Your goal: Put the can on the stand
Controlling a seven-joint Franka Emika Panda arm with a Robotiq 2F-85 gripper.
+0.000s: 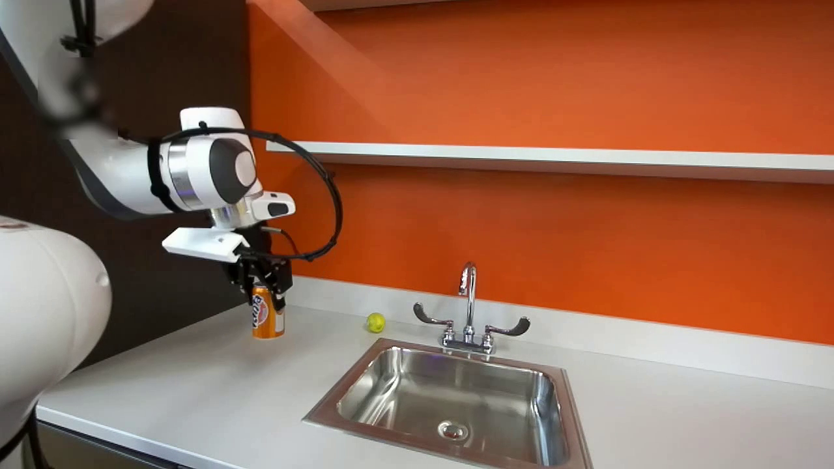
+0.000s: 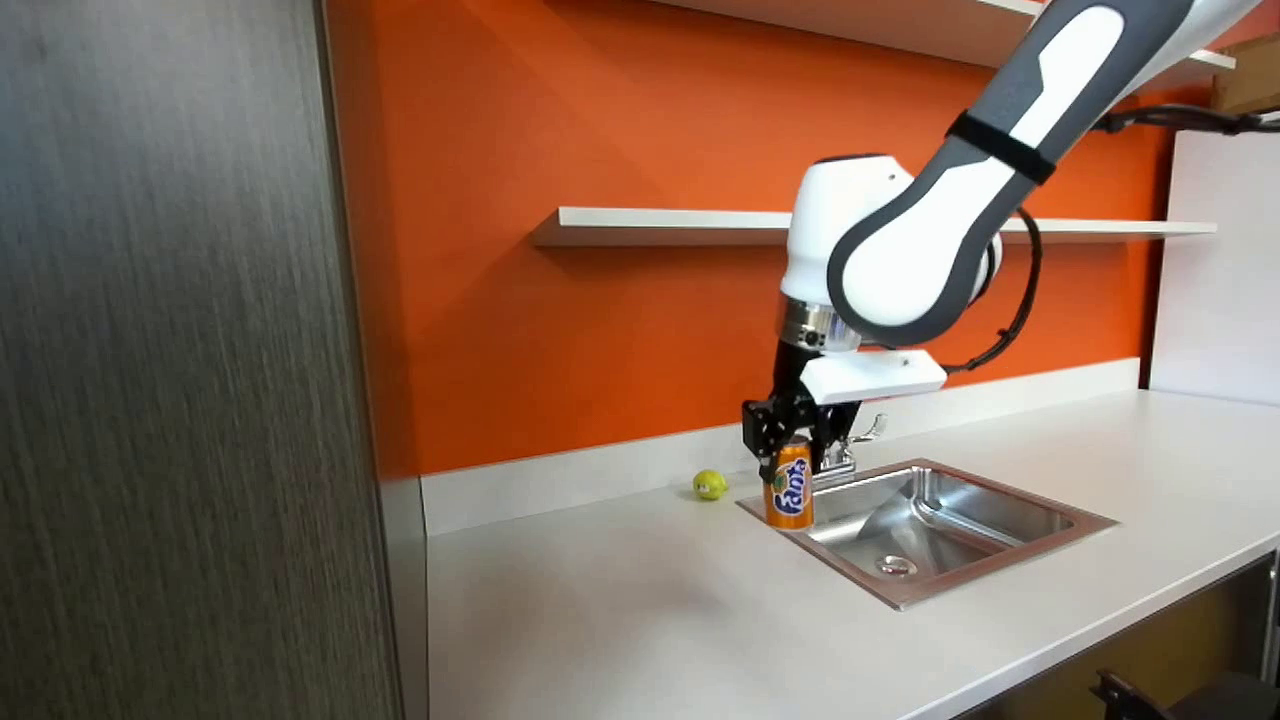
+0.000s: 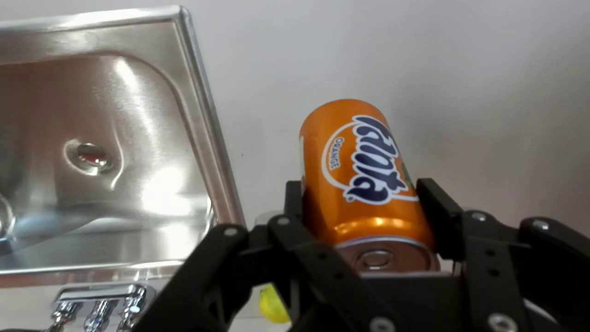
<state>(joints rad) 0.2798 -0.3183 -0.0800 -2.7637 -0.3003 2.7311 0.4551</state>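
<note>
The orange can (image 1: pixel 266 324) stands out below my gripper (image 1: pixel 264 301) in both exterior views (image 2: pixel 790 492). In the wrist view the can (image 3: pixel 359 157) is between my two black fingers (image 3: pixel 362 198), which touch it on both sides near its silvery top. My gripper is shut on the can and holds it roughly upright, apparently above the counter. The stand is a long thin white shelf (image 1: pixel 554 156) on the orange wall, higher than the gripper. It also shows in an exterior view (image 2: pixel 660 224), partly hidden by my arm. It is out of the wrist view.
A steel sink (image 1: pixel 576 423) with a faucet (image 1: pixel 469 306) is set in the white counter (image 1: pixel 182 391). A small yellow-green ball (image 1: pixel 375 322) lies near the backsplash. A dark panel (image 2: pixel 180 400) stands at one end. Another white shelf (image 2: pixel 860 25) hangs higher up.
</note>
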